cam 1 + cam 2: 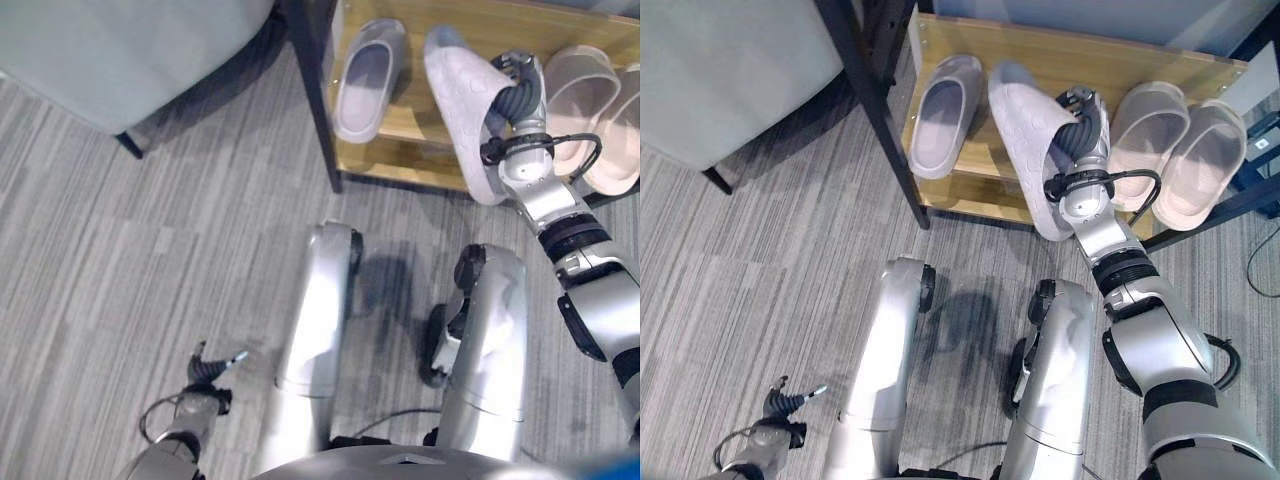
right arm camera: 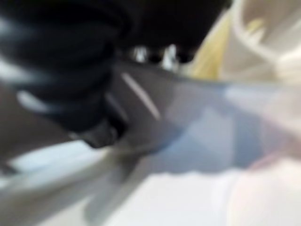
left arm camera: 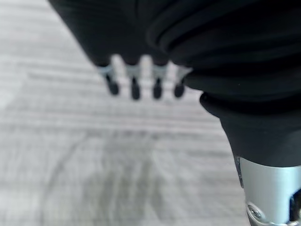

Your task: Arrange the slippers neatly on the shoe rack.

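A pale lilac slipper stands tilted on its side over the front of the wooden shelf, sole facing left. My right hand is curled round its upper edge and holds it. Its mate lies flat on the shelf just to the left, toe pointing away. A beige pair rests on the shelf to the right of my hand. Low at the left, my left hand hangs over the carpet, its fingers straight and holding nothing.
The rack's black post rises at the shelf's left end. A grey upholstered seat on dark legs stands further left. Striped grey carpet covers the floor in front of the rack.
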Motion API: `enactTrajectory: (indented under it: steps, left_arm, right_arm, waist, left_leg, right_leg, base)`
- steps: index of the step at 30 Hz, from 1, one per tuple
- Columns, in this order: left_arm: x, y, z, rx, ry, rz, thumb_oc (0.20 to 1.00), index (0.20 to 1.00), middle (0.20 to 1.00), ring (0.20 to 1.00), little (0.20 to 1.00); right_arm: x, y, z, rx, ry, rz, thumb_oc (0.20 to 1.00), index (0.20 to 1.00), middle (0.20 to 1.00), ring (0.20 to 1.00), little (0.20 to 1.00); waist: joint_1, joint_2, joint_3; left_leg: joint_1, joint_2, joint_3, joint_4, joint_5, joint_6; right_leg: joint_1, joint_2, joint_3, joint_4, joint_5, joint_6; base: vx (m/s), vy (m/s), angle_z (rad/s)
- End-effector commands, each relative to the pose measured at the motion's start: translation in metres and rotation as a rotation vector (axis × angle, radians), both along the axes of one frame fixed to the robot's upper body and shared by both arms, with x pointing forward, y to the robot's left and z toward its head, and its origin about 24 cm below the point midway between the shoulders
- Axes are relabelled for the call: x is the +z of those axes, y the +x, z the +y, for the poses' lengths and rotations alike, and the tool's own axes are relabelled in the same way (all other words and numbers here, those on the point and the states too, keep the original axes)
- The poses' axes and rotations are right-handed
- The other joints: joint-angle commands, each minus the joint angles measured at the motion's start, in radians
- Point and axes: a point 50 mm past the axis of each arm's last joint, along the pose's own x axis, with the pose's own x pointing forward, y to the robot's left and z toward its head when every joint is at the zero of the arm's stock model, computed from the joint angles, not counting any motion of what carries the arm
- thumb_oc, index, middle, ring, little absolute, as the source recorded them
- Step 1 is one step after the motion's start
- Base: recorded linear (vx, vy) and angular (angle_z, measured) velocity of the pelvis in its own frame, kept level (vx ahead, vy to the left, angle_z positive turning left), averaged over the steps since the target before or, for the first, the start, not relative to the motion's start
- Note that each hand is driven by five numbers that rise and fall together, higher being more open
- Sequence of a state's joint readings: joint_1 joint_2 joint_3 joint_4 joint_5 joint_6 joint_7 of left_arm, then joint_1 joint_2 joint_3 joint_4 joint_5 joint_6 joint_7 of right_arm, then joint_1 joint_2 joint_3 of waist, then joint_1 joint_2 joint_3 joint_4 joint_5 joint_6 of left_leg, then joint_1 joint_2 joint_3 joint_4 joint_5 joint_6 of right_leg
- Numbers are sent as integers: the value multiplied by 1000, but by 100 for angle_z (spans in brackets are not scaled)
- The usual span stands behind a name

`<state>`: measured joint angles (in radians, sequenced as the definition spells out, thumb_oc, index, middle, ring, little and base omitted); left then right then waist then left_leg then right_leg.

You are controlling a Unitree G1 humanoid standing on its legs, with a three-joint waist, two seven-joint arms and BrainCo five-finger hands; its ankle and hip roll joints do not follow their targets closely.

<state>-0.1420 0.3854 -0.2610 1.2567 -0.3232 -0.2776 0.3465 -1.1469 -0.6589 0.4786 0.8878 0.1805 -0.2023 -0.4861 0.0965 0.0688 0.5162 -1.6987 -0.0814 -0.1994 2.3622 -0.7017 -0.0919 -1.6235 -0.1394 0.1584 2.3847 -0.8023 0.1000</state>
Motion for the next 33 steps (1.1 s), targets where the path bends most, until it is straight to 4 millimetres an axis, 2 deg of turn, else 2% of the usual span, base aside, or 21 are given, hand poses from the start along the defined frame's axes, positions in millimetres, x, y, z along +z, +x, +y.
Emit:
enactTrajectory:
  steps: [1,2,4,7,9,10,11,12,15,16,23,26,33]
  left_arm:
    - [5,-3,9,6,9,-39,1000,1000,1000,1000,1000]
    - [6,-1,9,-7,-4,-44,1000,1000,1000,1000,1000]
    - [6,-1,8,-15,-9,-42,1000,1000,1000,1000,1000]
    - [3,3,-2,-68,-41,-25,1000,1000,1000,1000,1000]
    - [1,3,-4,-82,-47,-17,1000,1000,1000,1000,1000]
    - [0,5,-10,-104,-66,-12,1000,1000,1000,1000,1000]
    - [0,5,-10,-104,-66,-12,1000,1000,1000,1000,1000]
    - [-1,5,-13,-115,-72,-8,1000,1000,1000,1000,1000]
    - [-5,1,-14,-111,-117,26,1000,1000,1000,1000,1000]
    - [-11,-6,-15,-144,-120,89,1000,1000,1000,1000,1000]
    - [-17,-18,-18,-173,-136,144,1000,1000,1000,1000,1000]
    - [-20,-27,-19,-200,-130,179,1000,1000,1000,1000,1000]
    - [-24,-37,-20,-207,-131,220,1000,1000,1000,1000,1000]
  right_arm:
    - [54,-14,10,111,71,-204,200,200,200,200,200]
    - [66,-16,17,186,141,-233,200,200,200,200,200]
    - [69,-15,20,209,162,-235,200,200,200,200,200]
    - [78,-7,24,257,328,-222,200,200,200,200,200]
    - [79,-6,27,266,338,-214,200,200,200,200,200]
    - [79,-4,31,307,427,-220,200,200,200,200,200]
    - [79,-4,31,307,427,-220,200,200,200,200,200]
    - [78,-3,31,342,527,-237,200,200,200,200,200]
    - [79,0,32,374,643,-231,200,200,200,200,200]
    - [81,3,42,415,697,-211,200,200,200,200,200]
    - [79,10,40,361,742,-169,200,200,200,200,200]
    - [78,12,35,308,704,-132,200,200,200,200,200]
    - [80,15,38,245,639,-95,200,200,200,200,200]
  waist:
    - [39,2,4]
    - [37,10,4]
    - [36,12,4]
    - [40,17,3]
    - [40,18,3]
    - [42,20,3]
    - [41,20,3]
    - [44,21,3]
    - [49,22,3]
    - [54,20,3]
    - [69,18,4]
    - [81,12,4]
    - [93,3,4]
  left_leg:
    - [134,21,-6,-109,-53,147]
    - [132,19,-1,-76,-66,148]
    - [132,19,1,-71,-67,148]
    - [136,16,2,-71,-66,144]
    - [135,15,1,-72,-65,142]
    - [132,12,3,-75,-64,139]
    - [132,12,3,-75,-64,139]
    - [132,10,4,-74,-65,137]
    - [131,10,7,-73,-67,133]
    - [131,12,7,-66,-74,132]
    - [130,17,8,-54,-94,132]
    - [129,12,9,-55,-107,135]
    - [129,12,12,-58,-121,136]
  right_leg:
    - [73,29,86,-135,159,-67]
    - [72,33,97,-103,151,-67]
    - [75,31,98,-95,150,-68]
    - [89,27,110,-85,150,-67]
    - [90,27,113,-83,148,-69]
    - [92,22,114,-79,148,-70]
    - [92,22,114,-79,148,-70]
    - [96,20,118,-76,147,-71]
    - [102,16,116,-75,145,-75]
    - [109,12,121,-74,146,-76]
    - [112,12,125,-74,148,-79]
    - [109,10,131,-78,147,-81]
    - [117,5,122,-83,143,-93]
  base:
    - [59,47,-19]
    - [36,21,-5]
    - [38,21,-8]
    - [36,29,-6]
    - [7,20,1]
    - [15,39,4]
    - [18,45,5]
    - [11,22,4]
    - [15,64,4]
    - [18,102,3]
    - [15,66,0]
    - [7,51,-1]
    - [-3,39,0]
